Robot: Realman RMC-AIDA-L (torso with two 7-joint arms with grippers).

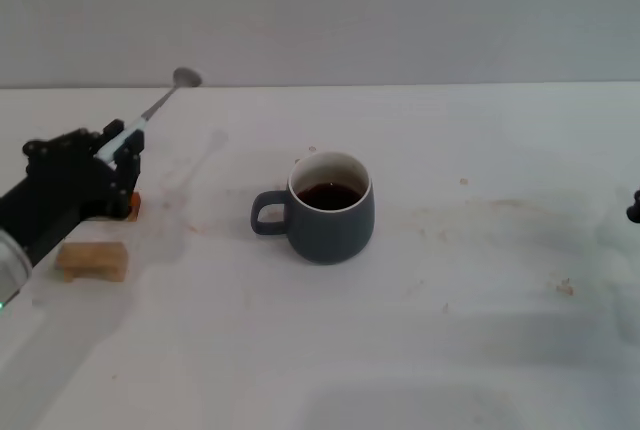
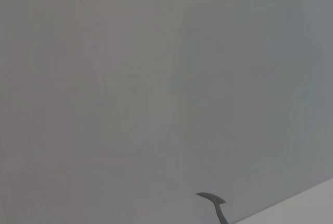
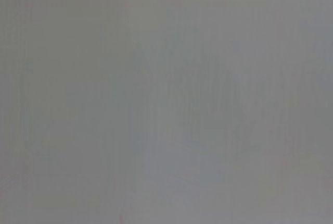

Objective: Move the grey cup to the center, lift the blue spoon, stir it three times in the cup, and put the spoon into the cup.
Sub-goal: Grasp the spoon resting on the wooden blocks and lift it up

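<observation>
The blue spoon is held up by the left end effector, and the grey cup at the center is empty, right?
Not quite. The head view shows dark brown liquid in the grey cup. The rest holds: the left end effector holds the blue spoon raised.

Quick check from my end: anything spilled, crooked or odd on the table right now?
No spill stands out: the grey cup stands upright, liquid inside. The left hand holds the blue spoon raised, bowl tilted up and away from the cup. Faint brownish marks on the table look like stains.
</observation>
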